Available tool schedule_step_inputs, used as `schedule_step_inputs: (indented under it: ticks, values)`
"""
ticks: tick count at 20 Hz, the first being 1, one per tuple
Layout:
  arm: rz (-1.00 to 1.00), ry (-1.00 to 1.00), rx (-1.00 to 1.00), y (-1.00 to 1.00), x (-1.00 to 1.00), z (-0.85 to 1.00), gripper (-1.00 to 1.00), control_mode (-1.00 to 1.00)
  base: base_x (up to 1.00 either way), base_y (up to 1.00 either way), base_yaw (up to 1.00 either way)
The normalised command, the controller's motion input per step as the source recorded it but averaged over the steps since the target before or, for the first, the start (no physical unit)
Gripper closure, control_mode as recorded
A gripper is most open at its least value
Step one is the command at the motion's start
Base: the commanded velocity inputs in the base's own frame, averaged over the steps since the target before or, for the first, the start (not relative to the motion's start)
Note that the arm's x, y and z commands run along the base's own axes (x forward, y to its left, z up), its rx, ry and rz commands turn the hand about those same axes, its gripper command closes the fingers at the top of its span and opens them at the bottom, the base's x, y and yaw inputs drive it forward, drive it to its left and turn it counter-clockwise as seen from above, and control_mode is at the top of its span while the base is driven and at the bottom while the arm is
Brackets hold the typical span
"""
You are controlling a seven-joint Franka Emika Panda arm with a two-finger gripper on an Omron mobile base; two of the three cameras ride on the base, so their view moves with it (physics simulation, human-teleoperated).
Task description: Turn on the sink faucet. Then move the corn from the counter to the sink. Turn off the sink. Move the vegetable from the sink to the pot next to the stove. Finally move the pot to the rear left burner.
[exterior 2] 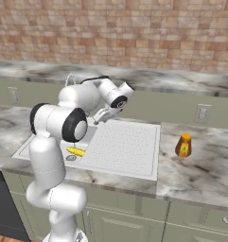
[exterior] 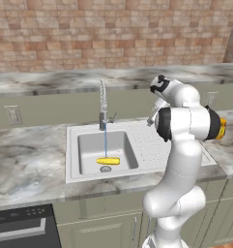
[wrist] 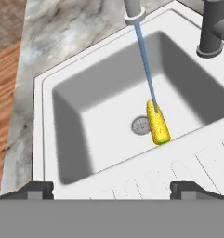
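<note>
The yellow corn (exterior: 108, 161) lies in the sink basin (exterior: 86, 145) beside the drain (wrist: 141, 124). A thin stream of water (wrist: 146, 65) runs from the faucet (exterior: 103, 104) spout onto the corn (wrist: 157, 123). My gripper (exterior: 152, 118) hangs above the drainboard right of the basin, tilted toward the sink. It is open, its fingertips (wrist: 36, 188) wide apart with nothing between them. In the right base view the gripper (exterior 2: 102, 116) sits above and to the right of the corn (exterior 2: 75, 151). The pot and the stove are out of view.
An orange bottle (exterior 2: 183, 145) stands on the marble counter right of the ribbed drainboard (exterior 2: 125, 144). A dark appliance panel (exterior: 21, 227) sits below the counter at the lower left. A raised counter ledge and a brick wall run behind the sink.
</note>
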Motion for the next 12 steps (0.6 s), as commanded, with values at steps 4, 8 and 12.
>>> schedule_step_inputs:
  ticks: [4,8,12]
  values:
    - [0.09,-0.22,0.01,0.09,0.02,0.00,-1.00,-1.00,0.00,0.00,0.00]
    - [0.01,-0.25,0.03,0.11,0.04,-0.05,-1.00,-1.00,0.00,0.00,0.00]
    - [0.00,-0.26,0.07,0.16,0.03,-0.13,-1.00,-1.00,0.00,0.00,0.00]
